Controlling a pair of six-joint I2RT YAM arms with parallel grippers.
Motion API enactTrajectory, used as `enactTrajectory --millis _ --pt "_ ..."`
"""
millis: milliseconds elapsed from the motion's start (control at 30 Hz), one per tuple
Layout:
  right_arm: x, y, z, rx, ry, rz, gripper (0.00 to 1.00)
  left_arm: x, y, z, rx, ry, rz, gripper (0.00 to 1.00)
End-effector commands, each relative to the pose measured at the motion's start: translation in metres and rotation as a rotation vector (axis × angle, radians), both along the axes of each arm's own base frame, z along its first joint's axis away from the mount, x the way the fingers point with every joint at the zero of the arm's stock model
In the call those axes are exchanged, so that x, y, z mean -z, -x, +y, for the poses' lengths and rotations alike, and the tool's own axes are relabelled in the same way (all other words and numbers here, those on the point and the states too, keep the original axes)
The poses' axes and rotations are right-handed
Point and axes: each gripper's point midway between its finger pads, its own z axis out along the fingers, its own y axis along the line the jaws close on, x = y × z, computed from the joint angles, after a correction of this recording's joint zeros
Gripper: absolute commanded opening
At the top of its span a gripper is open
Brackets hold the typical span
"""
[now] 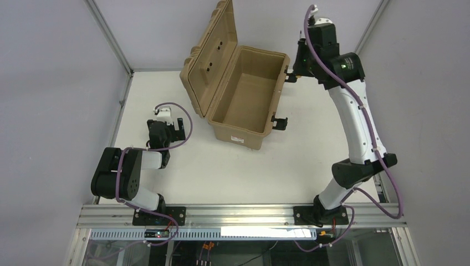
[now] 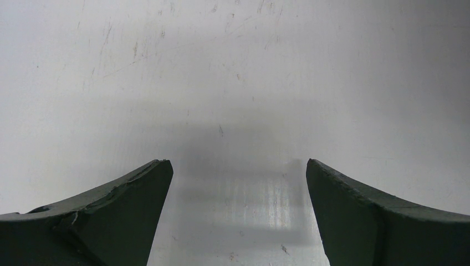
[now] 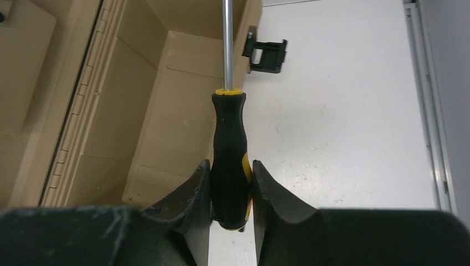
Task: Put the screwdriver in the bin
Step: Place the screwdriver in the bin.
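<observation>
Right gripper [image 3: 231, 169] clamps the screwdriver [image 3: 228, 133] handle over the rim of the open bin [image 3: 177, 72]; grasp done, release inside remains.

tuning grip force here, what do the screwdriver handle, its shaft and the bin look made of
The screwdriver handle: seemingly rubbery plastic, matte black, stippled where the right gripper clamps it, yellow collar. The shaft: metal, smooth silvery sheen. The bin: probably hard moulded plastic, matte tan, ribbed lid.

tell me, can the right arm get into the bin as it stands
Probably yes: the lid is open, the right gripper holds the screwdriver at the bin rim, nothing between.
</observation>
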Motion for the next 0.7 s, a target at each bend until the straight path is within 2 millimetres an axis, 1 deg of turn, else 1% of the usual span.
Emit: enactTrajectory --millis 0,33,67,200,400,467,533,633,667 --pt "-0.017 -0.007 0.033 0.022 -0.020 -0.070 0.08 -0.011 -0.007 0.004 -0.019 0.010 -0.039 0.99" --pt "-0.015 -0.011 0.043 0.014 -0.019 -0.072 0.08 -0.011 -0.007 0.004 -0.018 0.010 -0.038 0.99" --pt "-0.018 -0.012 0.052 0.004 -0.023 -0.084 0.08 -0.011 -0.007 0.004 -0.018 0.010 -0.039 0.99" --pt "-0.012 -0.022 0.089 -0.030 -0.029 -0.097 0.08 -0.010 -0.007 0.005 -0.019 0.010 -0.038 0.99" --pt "-0.003 -0.033 0.136 -0.077 -0.063 -0.113 0.07 -0.011 -0.007 0.004 -0.018 0.011 -0.040 0.99" --pt "-0.002 -0.036 0.148 -0.088 -0.080 -0.123 0.07 -0.011 -0.007 0.004 -0.018 0.011 -0.039 0.99" --pt "0.003 -0.041 0.160 -0.095 -0.090 -0.125 0.07 -0.011 -0.007 0.004 -0.018 0.010 -0.039 0.99" --pt "0.009 -0.047 0.171 -0.098 -0.105 -0.126 0.07 -0.011 -0.007 0.004 -0.018 0.010 -0.039 0.99" --pt "0.014 -0.050 0.174 -0.097 -0.104 -0.121 0.07 -0.011 -0.007 0.004 -0.018 0.010 -0.039 0.99"
